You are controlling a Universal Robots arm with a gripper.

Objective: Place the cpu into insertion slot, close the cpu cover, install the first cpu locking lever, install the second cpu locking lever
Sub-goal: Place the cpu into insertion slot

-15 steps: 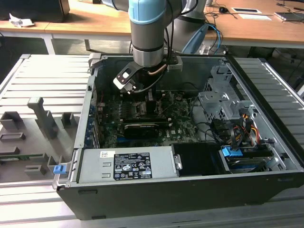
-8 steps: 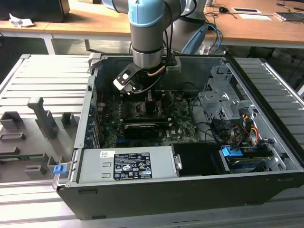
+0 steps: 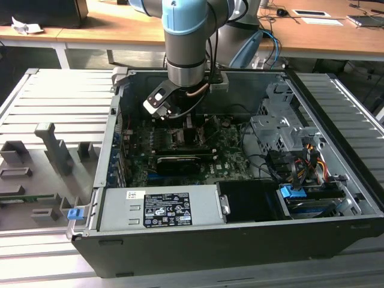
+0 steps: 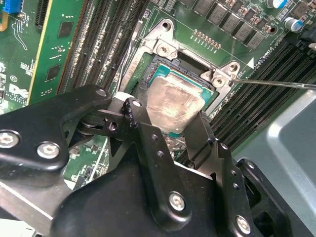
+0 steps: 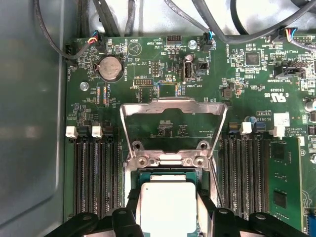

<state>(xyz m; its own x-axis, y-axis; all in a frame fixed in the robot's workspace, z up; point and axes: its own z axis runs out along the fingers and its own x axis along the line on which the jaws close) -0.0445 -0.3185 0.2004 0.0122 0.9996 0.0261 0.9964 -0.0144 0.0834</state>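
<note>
cpu flat, top up (in gripper)

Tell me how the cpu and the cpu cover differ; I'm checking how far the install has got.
The cpu is a solid square with a dull silver top; the cpu cover is a thin metal frame around a large window. The cpu lies at the insertion slot between the fingers of the gripper; the cpu cover is swung open beyond it, with nothing touching it. Both are square grey metal.
</note>
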